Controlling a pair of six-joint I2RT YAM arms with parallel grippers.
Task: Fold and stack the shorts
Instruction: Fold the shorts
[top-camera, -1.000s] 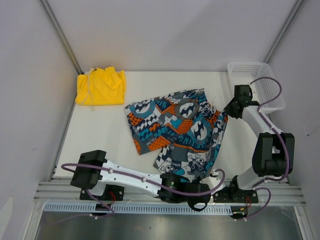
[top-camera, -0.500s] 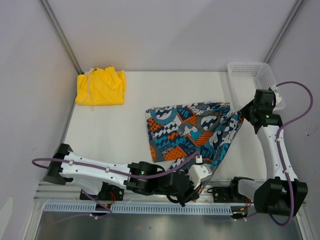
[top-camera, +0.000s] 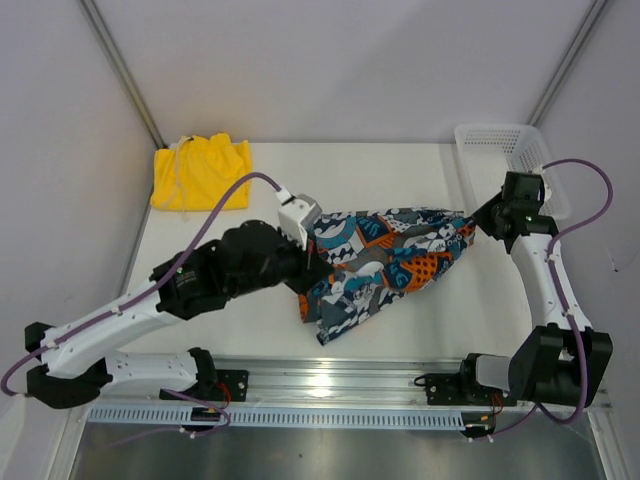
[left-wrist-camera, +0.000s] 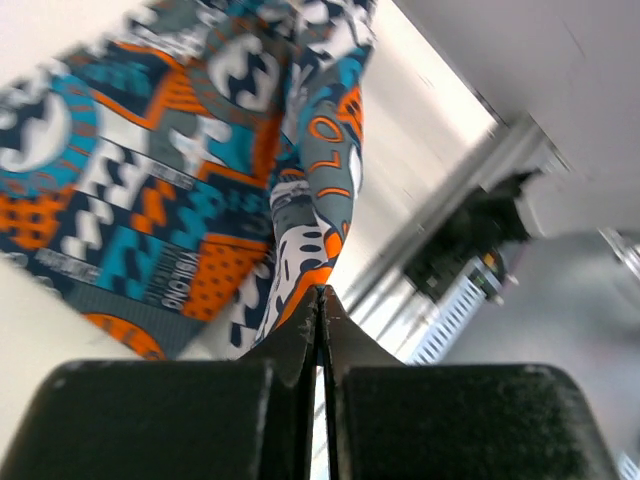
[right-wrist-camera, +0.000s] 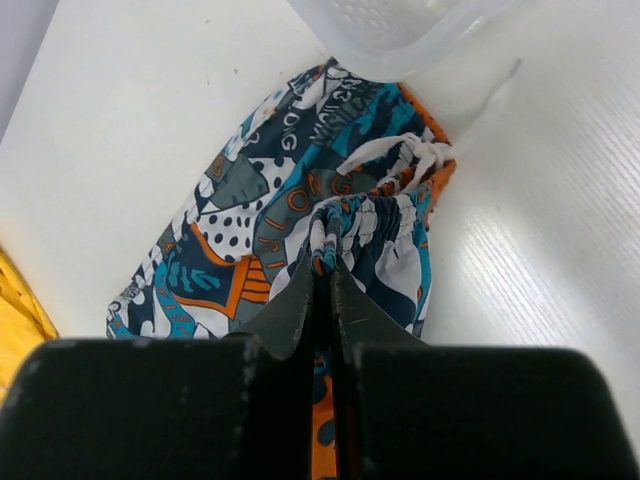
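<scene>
You hold the printed shorts (top-camera: 390, 250) between both arms, above the white table (top-camera: 200, 270) right of centre. The left gripper (top-camera: 308, 268) has its fingers pressed together on a fold of cloth at the pair's left end. In the left wrist view that gripper (left-wrist-camera: 320, 297) pinches an orange-trimmed edge, and the rest of the cloth hangs away from it. The right gripper (top-camera: 482, 222) is clamped just as tightly on the gathered waistband at the right end, just beside the mesh basket (top-camera: 500, 135). Its wrist view shows the fingers (right-wrist-camera: 300, 290) biting the elastic near the white drawstring knot (right-wrist-camera: 410, 155).

The pair's long axis runs left to right from one grip to the other, with a loose lobe sagging toward the near edge. The yellow shorts (top-camera: 200, 172) lie folded in the far left corner, well apart from the printed pair. They lie beyond your left gripper, so your left arm is the nearer one. Any stacking move probably carries the cloth leftward and away from you.
</scene>
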